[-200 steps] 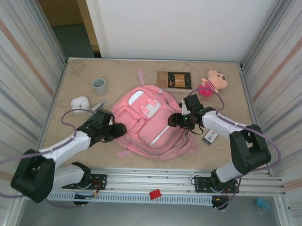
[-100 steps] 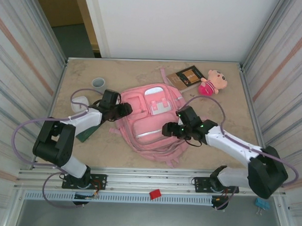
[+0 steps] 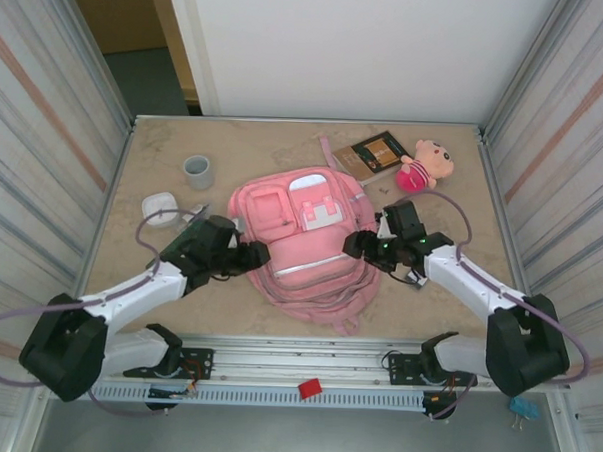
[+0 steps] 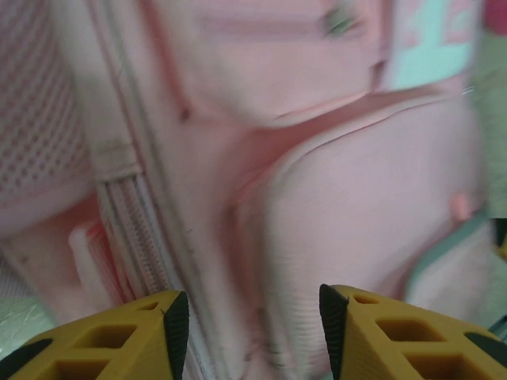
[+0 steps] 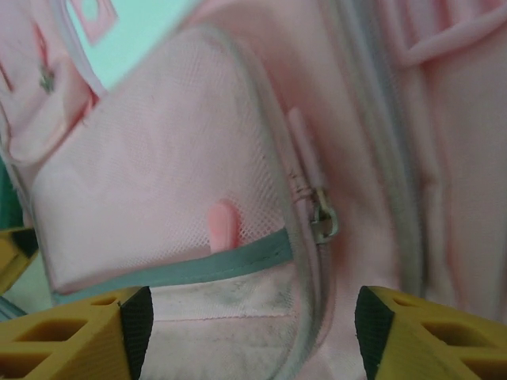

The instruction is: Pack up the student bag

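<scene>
Top external view: the student bag (image 3: 310, 271) lies flat at the middle of the bench (image 3: 245, 148), front pockets up. It lies as it did half a second ago, but turned from its pose a second ago. The left end effector (image 3: 257, 254) is at the bag's near-left edge, having moved toward the near side along the bag's left edge. Its fingers stand apart, open over pink fabric. The right end effector (image 3: 351, 246) is at the bag's right edge, shifted slightly farther from the bag's near side. It is also open, with a mesh pocket (image 5: 158, 198) and zip pull (image 5: 323, 222) between its fingers. A book (image 3: 377, 152) and plush doll (image 3: 427, 163) lie beyond the bag's far-right corner, and a cup (image 3: 196, 171) and white case (image 3: 160, 208) to the bag's left.
</scene>
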You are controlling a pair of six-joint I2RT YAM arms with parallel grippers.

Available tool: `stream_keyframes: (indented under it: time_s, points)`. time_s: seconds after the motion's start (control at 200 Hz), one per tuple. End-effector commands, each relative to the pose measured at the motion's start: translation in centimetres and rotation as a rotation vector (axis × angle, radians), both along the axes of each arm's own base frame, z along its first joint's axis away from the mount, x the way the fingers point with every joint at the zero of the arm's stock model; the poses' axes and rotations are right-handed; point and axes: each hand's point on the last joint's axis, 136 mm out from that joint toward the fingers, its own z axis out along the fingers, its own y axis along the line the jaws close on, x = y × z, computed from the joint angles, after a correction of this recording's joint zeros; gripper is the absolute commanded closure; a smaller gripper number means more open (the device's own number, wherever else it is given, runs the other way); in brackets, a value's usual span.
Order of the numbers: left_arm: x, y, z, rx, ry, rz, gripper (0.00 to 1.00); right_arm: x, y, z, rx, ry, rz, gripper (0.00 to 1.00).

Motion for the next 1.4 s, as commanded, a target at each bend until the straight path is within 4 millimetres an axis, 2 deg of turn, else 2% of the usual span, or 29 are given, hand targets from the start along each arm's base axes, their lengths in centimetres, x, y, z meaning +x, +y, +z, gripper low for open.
stream_keyframes:
  time_s: [0.0,0.065,0.286,0.401,0.481,0.631,0.722,0.782,0.902,1.012,1.092,1.178,1.293,1.393]
  points:
    - [1.7,-0.8,-0.1,-0.034,-0.017,0.039,0.51,-0.2,2.5,-0.2,0.046,-0.018,0.033,0.33]
    - [3.0,-0.6,0.0,-0.001,-0.037,0.046,0.50,-0.2,3.6,-0.3,0.055,-0.019,0.019,0.33]
    - [8.2,1.4,1.4,0.023,-0.075,0.060,0.44,0.8,7.7,1.5,0.122,-0.109,0.008,0.34]
    - [9.7,2.7,4.2,0.076,-0.131,0.043,0.40,0.8,8.6,3.5,0.136,-0.157,0.024,0.29]
    - [9.4,3.7,6.7,0.146,-0.168,0.032,0.38,0.5,7.2,5.6,0.108,-0.204,0.016,0.26]
    - [7.3,3.9,11.9,0.218,-0.331,-0.113,0.32,-0.2,2.0,10.0,0.087,-0.311,-0.040,0.22]
    - [5.0,2.0,14.1,0.225,-0.506,-0.347,0.32,-0.6,-0.5,11.8,0.129,-0.349,-0.064,0.21]
    - [2.9,0.3,14.7,0.228,-0.624,-0.529,0.34,-0.8,-1.5,12.3,0.149,-0.370,-0.069,0.20]
    - [-0.4,-2.3,14.1,0.334,-0.825,-0.839,0.34,-0.8,-3.0,12.4,0.153,-0.384,-0.097,0.21]
    - [-2.1,-4.5,12.0,0.460,-0.963,-1.112,0.32,-0.8,-3.1,11.6,0.162,-0.376,-0.107,0.21]
    - [-1.6,-5.9,10.0,0.547,-0.981,-1.225,0.30,-0.8,-2.9,10.9,0.181,-0.362,-0.116,0.21]
    - [-1.1,-7.8,8.2,0.560,-0.959,-1.306,0.30,-0.8,-2.8,10.2,0.189,-0.355,-0.124,0.22]
    - [0.3,-10.1,5.7,0.630,-0.954,-1.349,0.29,-0.8,-3.0,9.8,0.179,-0.350,-0.130,0.21]
    - [1.2,-11.7,4.4,0.648,-0.980,-1.376,0.27,-1.0,-2.8,9.8,0.176,-0.351,-0.104,0.21]
